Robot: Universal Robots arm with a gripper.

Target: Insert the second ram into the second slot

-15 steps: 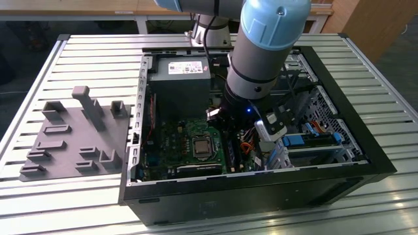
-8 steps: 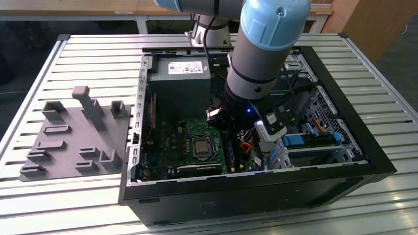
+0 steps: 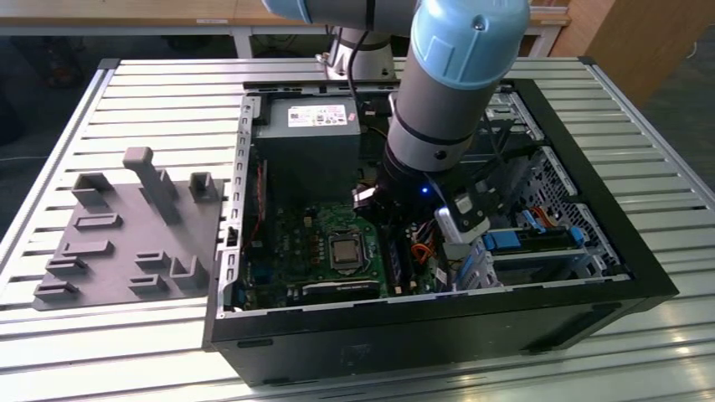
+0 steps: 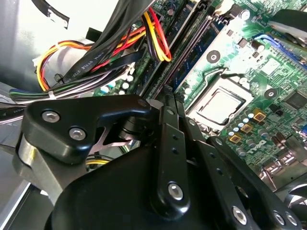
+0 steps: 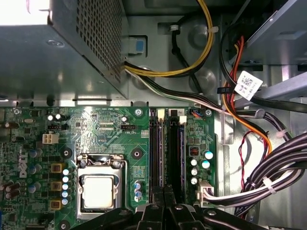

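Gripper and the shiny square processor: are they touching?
Apart. In the first wrist view the gripper sits over the black memory slots, and green motherboard shows between it and the processor.

A bench of pale metal slats fills most of the exterior view, its ridges running across from the exterior view's left to its right. Bright light glares off the slats at the near corners. Behind the bench, along the far edge, runs a white-framed table with a light wooden top. A brown wooden panel stands at the exterior view's far right. Dark floor shows beyond the bench's left side.
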